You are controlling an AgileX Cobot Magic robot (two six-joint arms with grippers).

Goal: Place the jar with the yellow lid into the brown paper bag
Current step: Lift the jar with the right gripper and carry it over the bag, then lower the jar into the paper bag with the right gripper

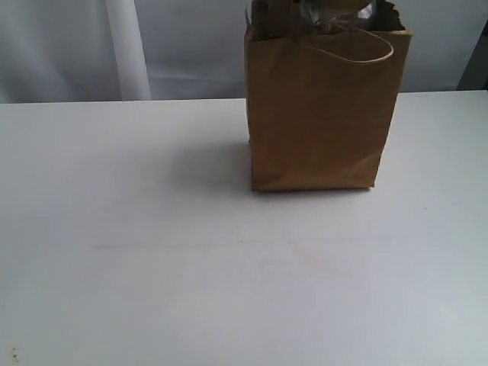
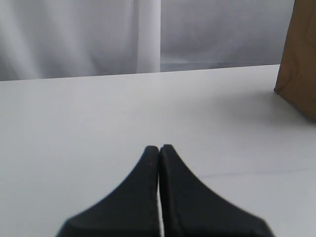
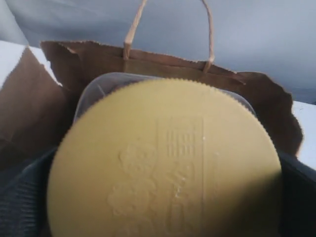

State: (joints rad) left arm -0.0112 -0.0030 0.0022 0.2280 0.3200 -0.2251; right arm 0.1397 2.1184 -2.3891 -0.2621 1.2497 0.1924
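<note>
The brown paper bag [image 1: 320, 114] stands upright at the back of the white table, right of centre. In its open mouth sits the yellow-lidded jar [image 1: 335, 14], only its clear top showing at the frame's upper edge. In the right wrist view the mustard-yellow lid [image 3: 168, 163] fills the picture, with the bag's serrated rim [image 3: 163, 61] and loop handle behind it. My right gripper [image 3: 165, 202] is shut on the jar, dark fingers [image 3: 22, 197] on either side of the lid. My left gripper [image 2: 159, 148] is shut and empty above bare table, left of the bag [image 2: 301, 64].
The white table [image 1: 152, 252] spreads wide in front of and left of the bag. A pale curtain [image 1: 130, 46] hangs behind the table's far edge. One twisted-paper handle [image 1: 366, 55] droops over the bag's front face.
</note>
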